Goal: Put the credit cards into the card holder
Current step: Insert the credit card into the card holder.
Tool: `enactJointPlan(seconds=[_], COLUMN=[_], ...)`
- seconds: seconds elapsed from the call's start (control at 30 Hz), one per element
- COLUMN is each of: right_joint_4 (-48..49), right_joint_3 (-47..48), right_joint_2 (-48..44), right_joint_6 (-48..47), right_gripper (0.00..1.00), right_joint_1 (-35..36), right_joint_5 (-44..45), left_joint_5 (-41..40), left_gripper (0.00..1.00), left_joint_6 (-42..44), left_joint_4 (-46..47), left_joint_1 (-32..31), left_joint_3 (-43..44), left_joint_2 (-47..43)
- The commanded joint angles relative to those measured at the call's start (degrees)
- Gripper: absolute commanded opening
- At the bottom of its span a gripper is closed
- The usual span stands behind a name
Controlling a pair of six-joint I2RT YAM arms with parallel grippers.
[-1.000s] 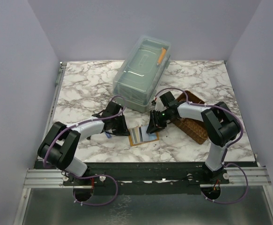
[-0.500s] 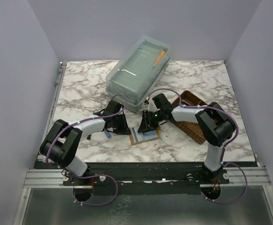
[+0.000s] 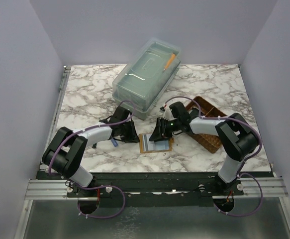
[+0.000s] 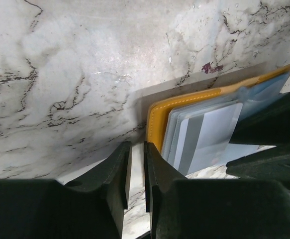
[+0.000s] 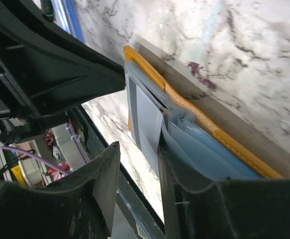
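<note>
The orange-tan card holder [image 3: 157, 144] lies open on the marble near the front edge, and a grey card [image 4: 204, 134] sits in its grey and light-blue panels. My left gripper [image 3: 134, 135] is at its left edge, jaws nearly together with only marble between them [image 4: 137, 149]. My right gripper [image 3: 158, 134] is over the holder, open [image 5: 139, 149], with one finger [image 5: 184, 164] against the light-blue panels. The grey card [image 5: 147, 119] shows past its jaws, beside the holder's orange edge [image 5: 149, 69]. No other cards show.
A clear plastic lidded box [image 3: 145, 79] with an orange pen [image 3: 169, 60] on top stands behind both grippers. A brown woven tray [image 3: 204, 124] lies under the right arm. A small blue object [image 3: 114, 142] lies under the left arm.
The plastic box shifted left. My right gripper reached left over the card holder, then drew back slightly right. The holder slid a little to the right. The left gripper barely moved.
</note>
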Motion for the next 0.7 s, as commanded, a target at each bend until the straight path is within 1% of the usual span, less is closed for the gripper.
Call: enactJointPlan(seconds=[0.0, 0.03, 0.07, 0.13, 0.2, 0.3, 0.37, 0.4, 0.43, 0.53, 0.6, 0.67], right_joint_4=[3.43, 1.54, -2.68, -11.50, -18.46, -27.08, -30.50, -31.06, -30.92, -29.58, -27.37, -24.40], right_joint_3=[0.66, 1.41, 2.73, 6.37, 10.39, 14.41, 15.83, 16.13, 16.35, 16.90, 15.51, 14.14], right_joint_2=[-2.01, -3.47, -5.45, -8.77, -11.02, -12.68, -13.67, -14.06, -14.16, -11.95, -10.63, -10.34], right_joint_6=[0.82, -0.37, -2.08, -6.02, -9.71, -14.17, -15.51, -16.38, -17.32, -18.29, -15.92, -14.62], right_gripper=[0.40, 0.42, 0.45, 0.55, 0.62, 0.66, 0.68, 0.68, 0.68, 0.66, 0.65, 0.65], right_joint_1=[0.87, 0.75, 0.63, -0.07, -2.18, -7.75, -12.63, -14.77, -16.51, -17.15, -17.15, -17.15], right_joint_5=[-4.46, -2.60, 0.56, 7.62, 11.64, 14.64, 17.61, 17.09, 14.41, 3.90, 1.41, 1.42], left_joint_5=[0.05, -0.17, -0.61, -1.19, -0.80, 1.22, 2.94, 4.13, 5.39, 7.39, 8.22, 8.47], left_gripper=[0.25, 0.27, 0.30, 0.38, 0.44, 0.50, 0.51, 0.52, 0.52, 0.53, 0.53, 0.54], left_joint_6=[0.85, 1.14, 1.55, 2.66, 4.21, 7.60, 9.65, 10.68, 11.62, 13.28, 13.79, 13.97], left_joint_4=[-0.25, -0.83, -1.57, -4.00, -5.49, -7.08, -8.03, -8.39, -8.68, -9.11, -9.06, -8.95], left_joint_1=[-0.13, -0.11, -0.13, -0.02, 0.19, 0.37, 0.38, 0.38, 0.38, 0.38, 0.33, 0.29], left_joint_3=[-0.78, -0.66, -0.46, 0.12, 0.71, 1.96, 3.08, 3.75, 4.46, 6.20, 6.72, 6.78], left_joint_2=[-2.05, -2.80, -3.76, -5.60, -6.97, -7.54, -7.31, -7.12, -6.83, -5.94, -5.61, -5.44])
